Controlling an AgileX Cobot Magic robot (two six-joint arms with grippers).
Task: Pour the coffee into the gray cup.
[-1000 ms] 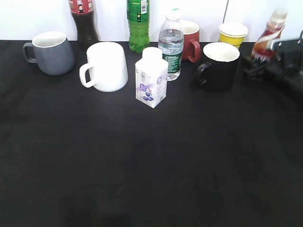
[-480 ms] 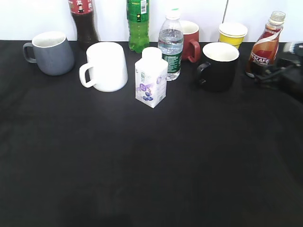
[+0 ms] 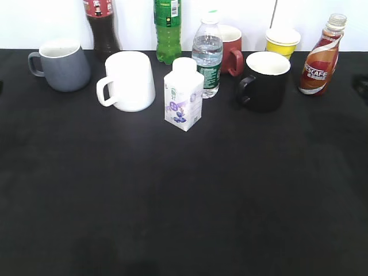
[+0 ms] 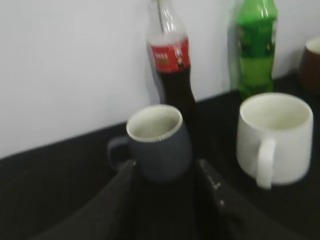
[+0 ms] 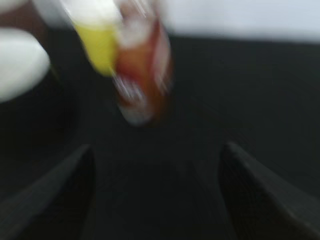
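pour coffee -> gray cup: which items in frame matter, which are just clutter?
Job:
coffee bottle
gray cup
left gripper, open in front of the cup
right gripper, open

Clutter:
white mug
black mug
red mug
yellow cup
cola bottle
green bottle
water bottle
carton

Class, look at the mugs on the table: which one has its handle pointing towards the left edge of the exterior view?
The gray cup, at the far left. Its loop handle sticks out leftwards, while the white mug and black mug show handles at front-left.
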